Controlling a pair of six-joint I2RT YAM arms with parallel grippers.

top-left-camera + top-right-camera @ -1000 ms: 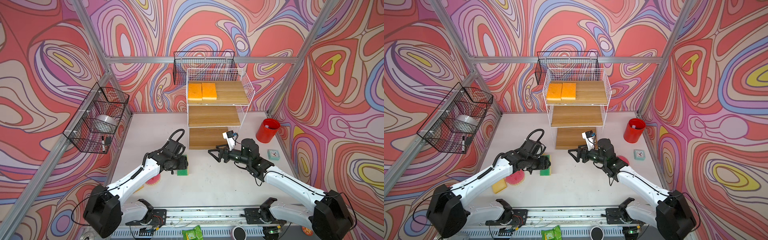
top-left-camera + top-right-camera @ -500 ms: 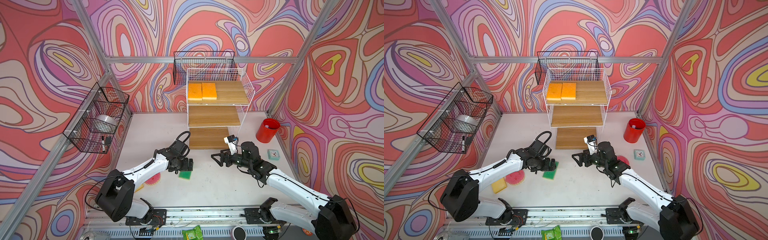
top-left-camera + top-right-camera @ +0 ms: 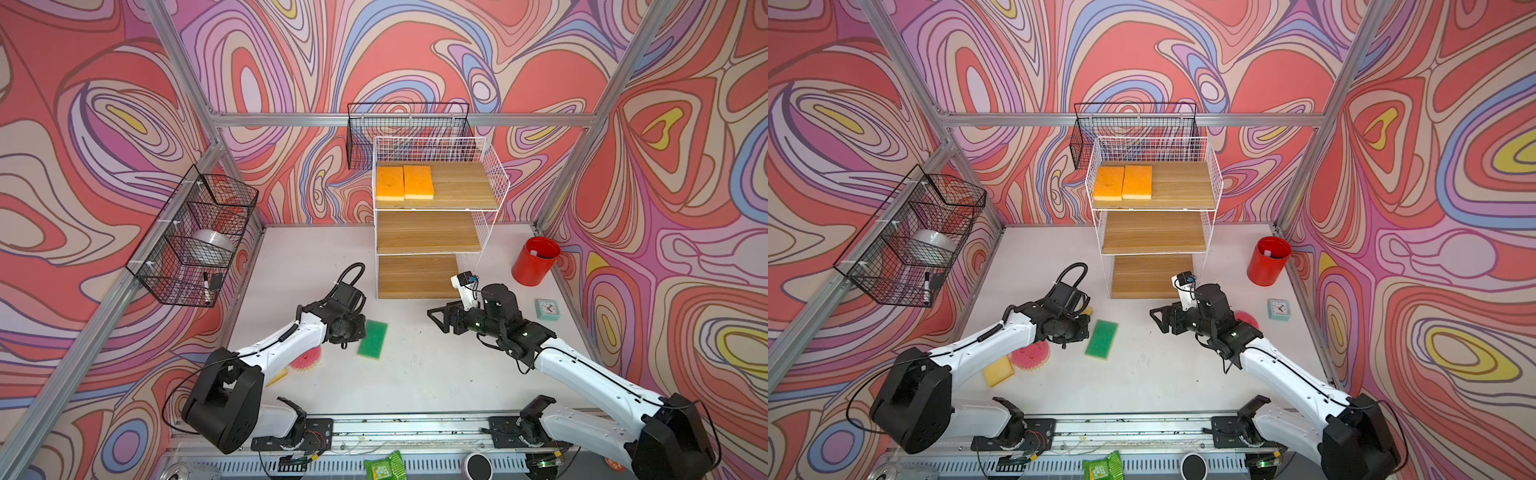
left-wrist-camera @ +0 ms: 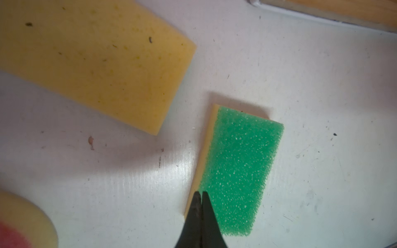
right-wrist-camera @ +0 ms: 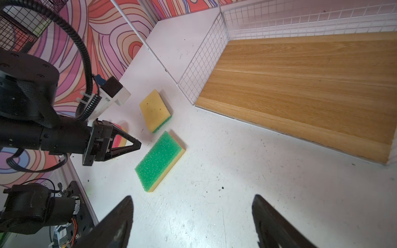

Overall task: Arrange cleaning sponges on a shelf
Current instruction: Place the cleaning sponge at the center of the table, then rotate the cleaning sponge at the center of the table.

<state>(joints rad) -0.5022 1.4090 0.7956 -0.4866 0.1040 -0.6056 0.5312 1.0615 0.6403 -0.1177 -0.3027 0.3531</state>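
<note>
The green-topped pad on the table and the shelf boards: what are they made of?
Green-topped pad: seemingly a coarse, open-pored green scouring layer on soft yellow foam, matte. Shelf boards: light wood or wood-look laminate, going by the straight grain lines; smooth, faint sheen. Which one I cannot tell.

White arm links, black joints, black fingers
</note>
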